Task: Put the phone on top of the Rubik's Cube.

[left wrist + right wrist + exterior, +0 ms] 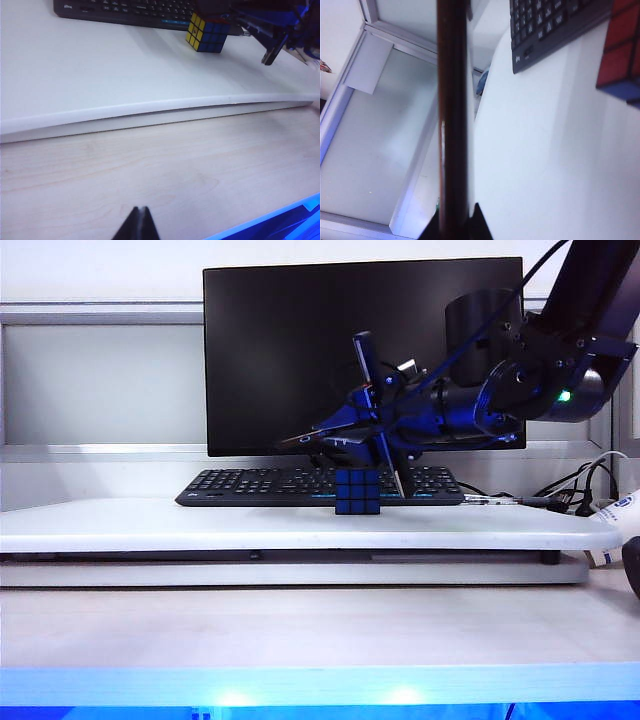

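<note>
Exterior view: the right gripper [372, 412] reaches in from the right, above the raised white shelf [150, 525], with its jaws clamped on the phone [378, 410]. The phone is held in the air roughly flat, above the level of the Rubik's Cube's top. The cube stands on the shelf just in front of the keyboard [250, 486], which lies before the monitor [300, 340].

Left wrist view: the left gripper [136, 224] hangs over the bare wooden table [160, 175], near its front edge and well apart from the cube [207, 33]; its fingertips meet in a point, so the jaws are together and hold nothing.

Right wrist view: the phone [452, 125] runs as a thin dark bar between the fingers [480, 222] of the right gripper [454, 225], seen edge-on. A corner of the cube [620, 55] and the end of the keyboard [545, 25] lie on the shelf beyond.

Handling, as a judgement: the phone looks stiff, light and smooth, so it may slip. It is longer than the cube is wide and must be laid flat and centred, or it will tip off. The light cube could slide if nudged.
</note>
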Controlling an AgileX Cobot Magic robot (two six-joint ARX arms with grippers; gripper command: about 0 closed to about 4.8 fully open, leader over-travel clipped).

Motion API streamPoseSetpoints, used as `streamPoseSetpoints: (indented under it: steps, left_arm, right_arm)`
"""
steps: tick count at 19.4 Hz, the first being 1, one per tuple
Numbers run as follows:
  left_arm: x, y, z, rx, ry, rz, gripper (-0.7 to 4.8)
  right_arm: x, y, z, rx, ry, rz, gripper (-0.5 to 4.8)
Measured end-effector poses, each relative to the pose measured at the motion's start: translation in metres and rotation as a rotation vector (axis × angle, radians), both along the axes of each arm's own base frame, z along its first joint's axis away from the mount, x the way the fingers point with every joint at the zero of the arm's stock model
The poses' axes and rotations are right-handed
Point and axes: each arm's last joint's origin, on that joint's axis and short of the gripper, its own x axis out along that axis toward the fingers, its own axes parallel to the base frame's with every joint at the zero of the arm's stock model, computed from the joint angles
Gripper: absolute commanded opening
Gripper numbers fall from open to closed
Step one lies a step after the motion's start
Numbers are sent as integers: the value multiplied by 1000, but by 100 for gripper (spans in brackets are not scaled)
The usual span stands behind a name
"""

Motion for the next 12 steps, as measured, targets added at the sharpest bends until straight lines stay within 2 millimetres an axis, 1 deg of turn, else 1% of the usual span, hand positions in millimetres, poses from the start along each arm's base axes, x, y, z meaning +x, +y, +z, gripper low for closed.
streamPoseSetpoints:
  steps: [6, 12]
  left_arm:
    - [0, 0, 0, 0, 0, 0, -6]
    - [0, 0, 0, 0, 0, 0, -6]
  right_arm:
    - [9, -21, -4, -17, 42, -53, -6]
    - [12, -29, -5, -30, 48, -73, -6]
